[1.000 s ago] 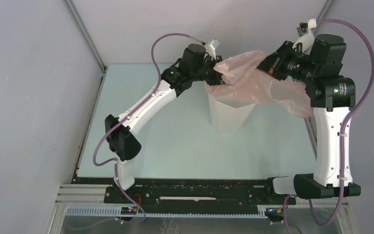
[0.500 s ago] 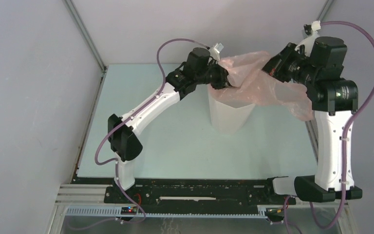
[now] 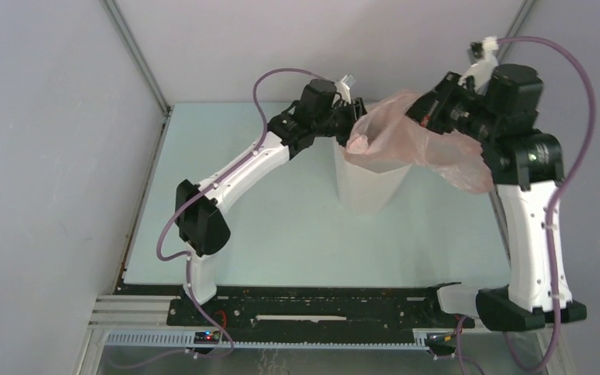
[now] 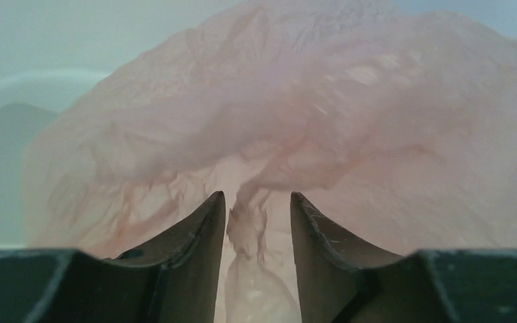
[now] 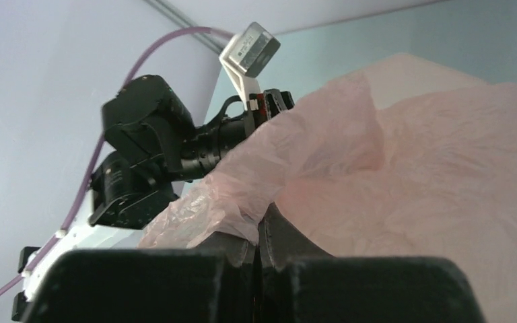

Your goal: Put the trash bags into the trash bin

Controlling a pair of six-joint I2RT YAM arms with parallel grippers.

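- The trash bag [image 3: 406,141], thin pale-pink wrinkled film, hangs in the air over the trash bin's mouth and is not down inside it; it stretches from above the bin's left rim out past its right side
- The bag's loose end sags to the right of the bin, clear of the table, beside the right arm's upper link
- The trash bin [image 3: 366,187] stands upright, white and faceted, toward the far middle of the table [image 3: 266,226]; the bag covers most of its rim in the top view
- The right gripper [image 3: 426,116] sits above and to the right of the bin; in its wrist view [image 5: 259,232] the fingers are pressed together with a fold of the bag [image 5: 444,188] pinched between them
- The left gripper [image 3: 353,123] is at the bin's upper left rim, at the bag's left edge; in its wrist view [image 4: 257,222] the jaws stand a narrow way apart, a twisted strand of the bag [image 4: 309,121] lying in the gap without being visibly squeezed
- The left arm [image 3: 242,168] reaches in from the left of the bin, its wrist camera [image 5: 249,48] showing in the right wrist view
- Plain grey walls [image 3: 47,117] close in the table behind and beside the bin
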